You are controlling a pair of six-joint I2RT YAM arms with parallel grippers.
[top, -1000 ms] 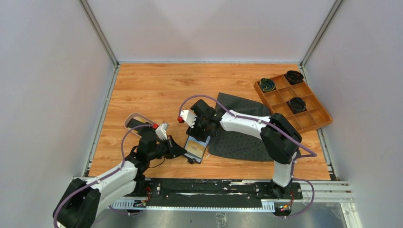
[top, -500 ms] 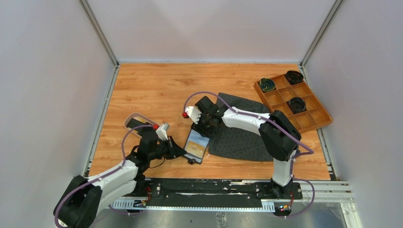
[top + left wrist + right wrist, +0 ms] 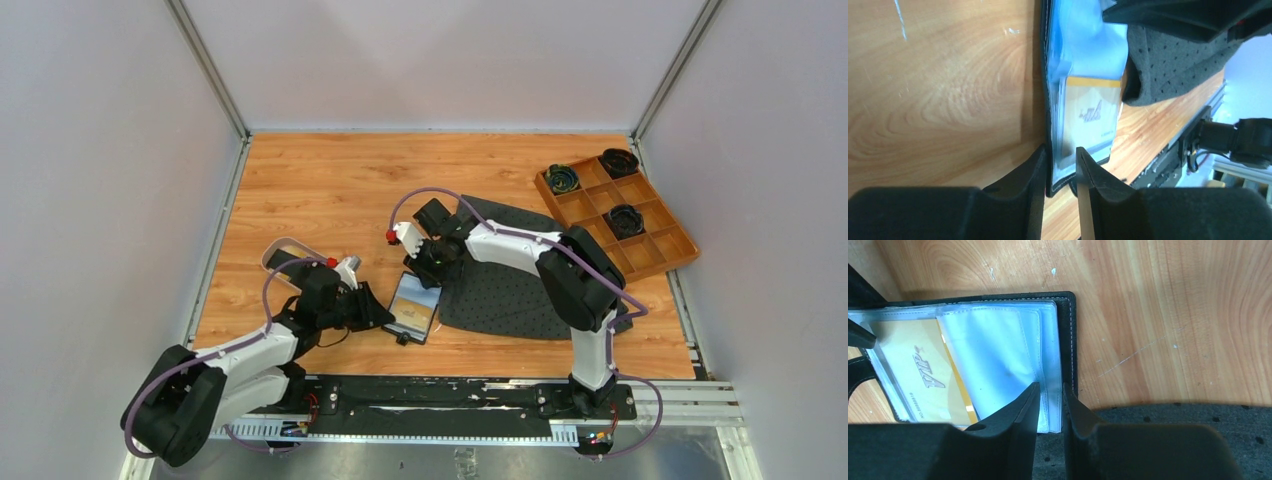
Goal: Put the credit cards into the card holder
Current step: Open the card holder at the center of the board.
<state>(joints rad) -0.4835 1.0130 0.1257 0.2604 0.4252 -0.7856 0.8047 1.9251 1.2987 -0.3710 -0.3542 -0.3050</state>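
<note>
The card holder (image 3: 414,308) lies open on the wood in front of both arms, with clear sleeves inside. A gold credit card (image 3: 923,375) sits in one sleeve and also shows in the left wrist view (image 3: 1091,115). My left gripper (image 3: 1060,159) stands narrowly open, and the holder's near corner lies between its fingers (image 3: 1035,172). My right gripper (image 3: 1050,390) is at the holder's far edge. Its fingers are close together, with the sleeve edges (image 3: 1052,365) in the gap. I cannot see whether they pinch them.
A dark dotted mat (image 3: 510,285) lies right of the holder, and the holder's edge rests against it. A pinkish tray (image 3: 272,252) with something dark in it sits behind the left arm. An orange-brown compartmented box (image 3: 655,250) holds dark round things at the far right.
My left jaws have parted slightly at the holder's corner. My right gripper has lowered slightly at the holder's far edge, and its jaws have narrowed.
</note>
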